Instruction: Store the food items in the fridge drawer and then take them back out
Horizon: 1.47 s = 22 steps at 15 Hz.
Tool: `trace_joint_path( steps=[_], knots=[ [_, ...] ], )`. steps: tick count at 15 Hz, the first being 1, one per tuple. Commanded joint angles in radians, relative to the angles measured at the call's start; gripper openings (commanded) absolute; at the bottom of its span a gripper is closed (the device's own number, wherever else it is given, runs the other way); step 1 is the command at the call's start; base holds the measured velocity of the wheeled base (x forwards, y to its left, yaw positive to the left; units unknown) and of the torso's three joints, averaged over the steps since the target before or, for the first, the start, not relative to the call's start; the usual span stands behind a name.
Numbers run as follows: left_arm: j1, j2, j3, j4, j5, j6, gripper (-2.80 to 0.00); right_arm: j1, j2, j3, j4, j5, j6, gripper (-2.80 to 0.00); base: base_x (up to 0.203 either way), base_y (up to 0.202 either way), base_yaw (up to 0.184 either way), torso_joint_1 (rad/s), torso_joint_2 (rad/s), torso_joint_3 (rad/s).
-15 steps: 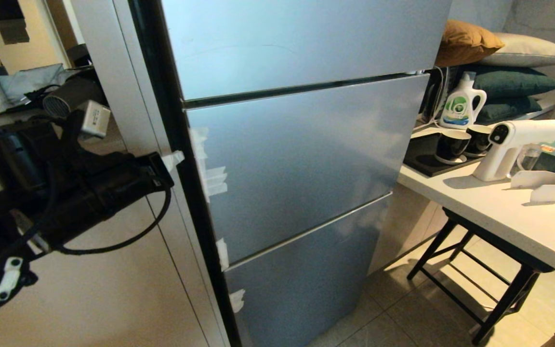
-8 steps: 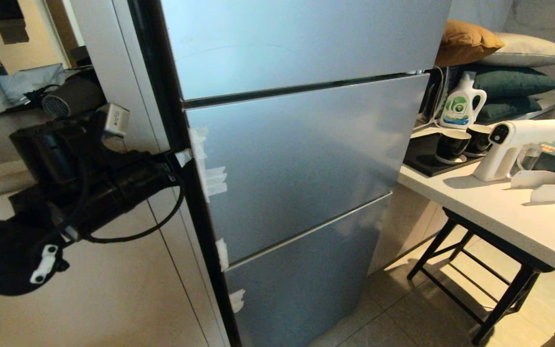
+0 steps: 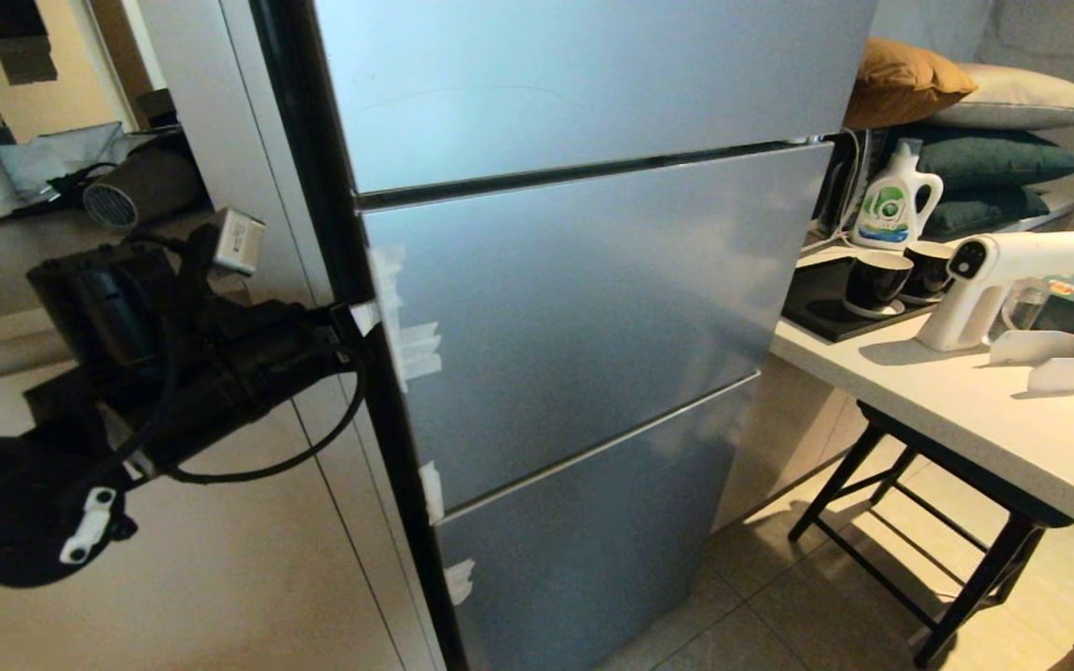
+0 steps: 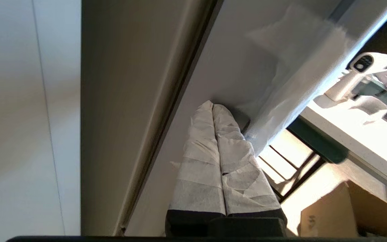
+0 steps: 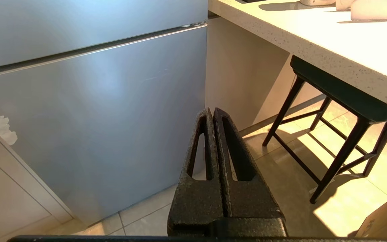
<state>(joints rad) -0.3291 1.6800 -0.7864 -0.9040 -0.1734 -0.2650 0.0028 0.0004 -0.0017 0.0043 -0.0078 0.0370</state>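
While head view hides it, left hand (image 4: 213,107) pinched.

Sunlit beige tile floor (image 3: 807,596), white countertop (image 3: 994,410) over a black stool (image 3: 956,522), pillows (image 3: 994,130) behind.

Seen from the head, looking down at the closed fridge (image 3: 574,308). Close behind each gripper, wrist cameras facing its panels; stool (image 5: 341,111) shared.
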Motion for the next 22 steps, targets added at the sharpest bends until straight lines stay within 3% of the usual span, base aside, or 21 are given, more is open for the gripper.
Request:
trace_joint_path(
  steps=[1,9,14,22],
  knots=[
    [-0.025,-0.009,0.024,0.001,-0.03,-0.002,-2.8,0.0,0.001,0.0,0.0,-0.001,0.0,-2.8,0.0,0.0,0.0,0.0,0.0,0.0],
    [-0.074,-0.026,0.037,0.002,-0.038,-0.002,-2.8,0.0,0.001,0.0,0.0,-0.001,0.0,-2.8,0.0,0.0,0.0,0.0,0.0,0.0],
    [-0.105,-0.09,0.116,0.002,-0.041,0.0,-2.8,0.0,0.001,0.0,0.0,0.0,0.0,-2.8,0.0,0.0,0.0,0.0,0.0,0.0],
    [-0.369,-0.3,0.296,0.008,-0.044,0.003,-2.8,0.0,0.001,0.0,0.0,0.0,0.0,-2.8,0.0,0.0,0.0,0.0,0.0,0.0]
  ],
)
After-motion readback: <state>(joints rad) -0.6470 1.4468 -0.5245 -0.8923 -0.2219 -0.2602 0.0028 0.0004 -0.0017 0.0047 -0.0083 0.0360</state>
